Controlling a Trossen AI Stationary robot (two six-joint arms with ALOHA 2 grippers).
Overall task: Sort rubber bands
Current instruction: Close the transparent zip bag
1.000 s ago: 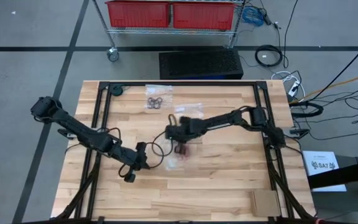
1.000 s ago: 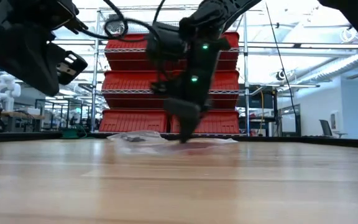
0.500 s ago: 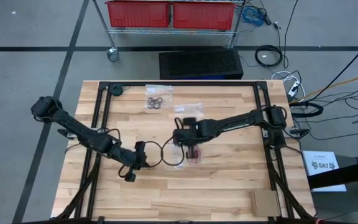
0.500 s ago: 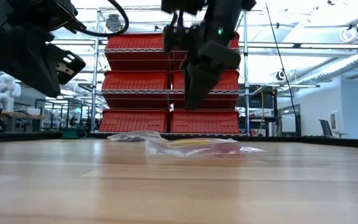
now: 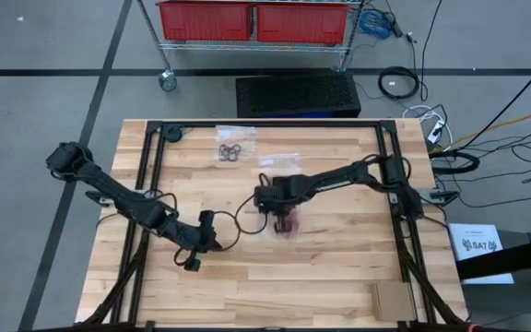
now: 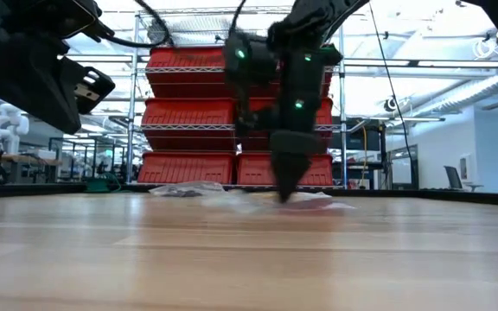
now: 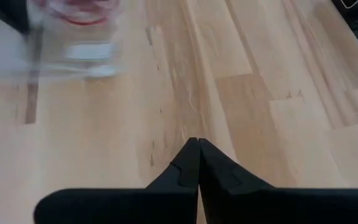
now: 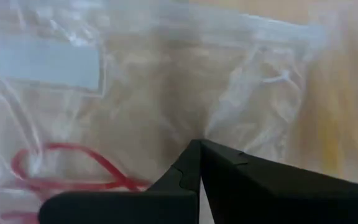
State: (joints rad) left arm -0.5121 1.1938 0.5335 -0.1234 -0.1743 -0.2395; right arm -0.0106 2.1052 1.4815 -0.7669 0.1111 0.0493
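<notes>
the right tool (image 5: 284, 219) sits near the middle of the high view, pointing down onto a clear plastic bag (image 5: 289, 224) that lies on the wooden desk (image 5: 339, 267). its two dark fingers (image 8: 194, 163) are pressed together, and in the right wrist view their tips meet at a bunched fold of the bag's film, so the film looks pinched between them. red rubber bands (image 8: 67, 171) show through the plastic at the lower left of that wrist view, inside the bag, beside a white label patch (image 8: 48, 62). in the low view the right tool (image 6: 285, 192) comes down just right of centre with its tip at the crumpled bag (image 6: 305, 202) on the desk surface. a second clear bag (image 5: 235, 146) lies towards the upper middle of the high view, near the far edge of the desk, with dark rubber bands (image 5: 231, 151) in it; it is well apart from the right tool. the left tool (image 5: 194, 256) is at the lower left of centre in the high view, well apart from both bags, and its fingers (image 7: 194, 168) are together with nothing between them, above bare wood. in the left wrist view the bag with red bands (image 7: 79, 25) shows at the upper left. red storage bins (image 6: 188, 112) on a wire rack fill the background of the low view.
</notes>
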